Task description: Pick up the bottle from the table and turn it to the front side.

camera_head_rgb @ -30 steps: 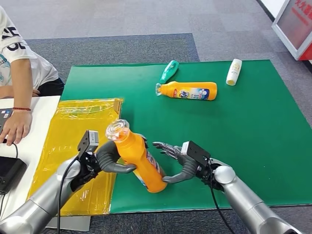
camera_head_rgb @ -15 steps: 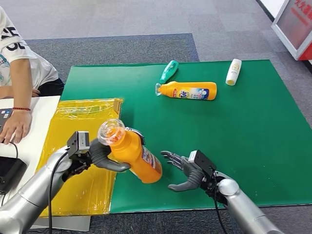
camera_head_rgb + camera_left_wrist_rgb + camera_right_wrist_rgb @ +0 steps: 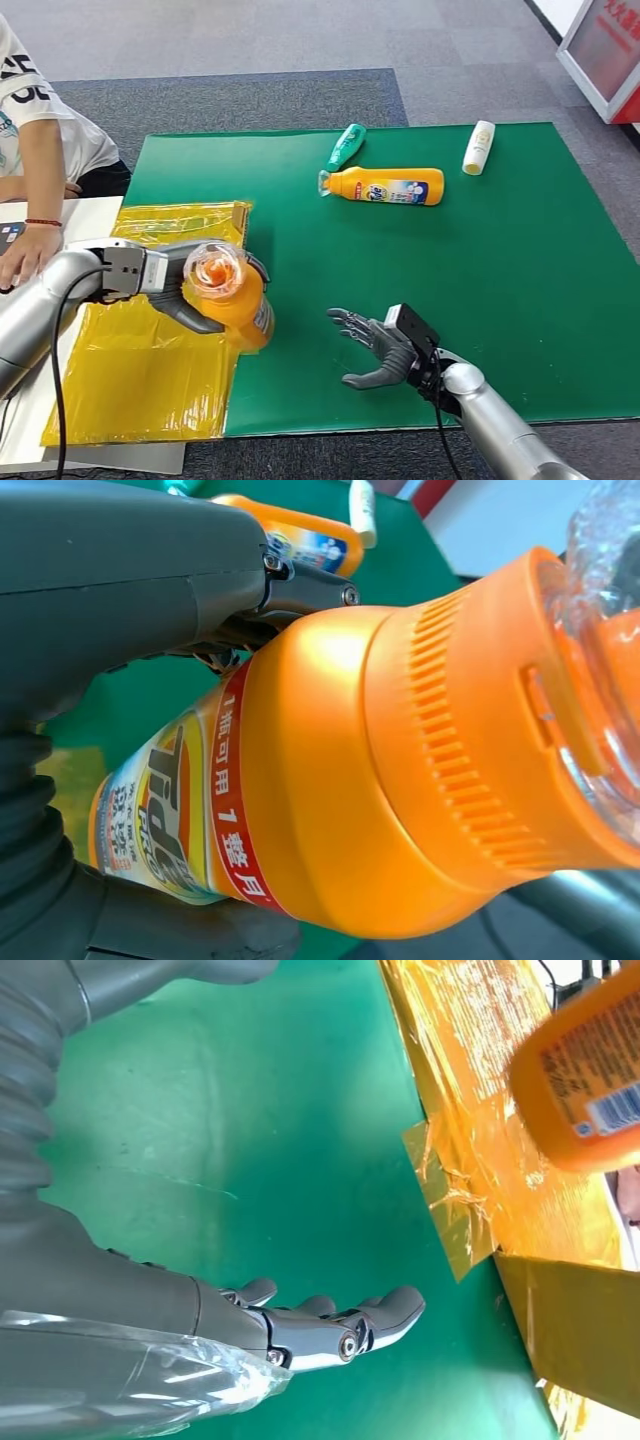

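Note:
My left hand [image 3: 181, 290] grips an orange detergent bottle [image 3: 230, 295] with a clear cap, held above the edge between the green mat and the yellow sheet, cap end pointing toward the camera. In the left wrist view the bottle [image 3: 362, 770] shows its Tide label, with my left hand [image 3: 128, 590] wrapped around it. My right hand [image 3: 373, 345] hovers open over the green mat [image 3: 490, 270], apart from the bottle to its right, fingers spread. The right wrist view shows the right hand [image 3: 302, 1325] over the mat and the bottle's base [image 3: 581, 1080] above the yellow sheet.
A second orange bottle [image 3: 385, 186], a green bottle [image 3: 346, 146] and a white bottle [image 3: 479, 147] lie at the mat's far side. A yellow plastic sheet [image 3: 143, 360] covers the left. A person [image 3: 34, 150] sits at the far left with a hand on a white table.
My left hand has carried the bottle leftward and turned it so the cap faces the camera. My right hand has let go of the bottle's base and stays open over the mat.

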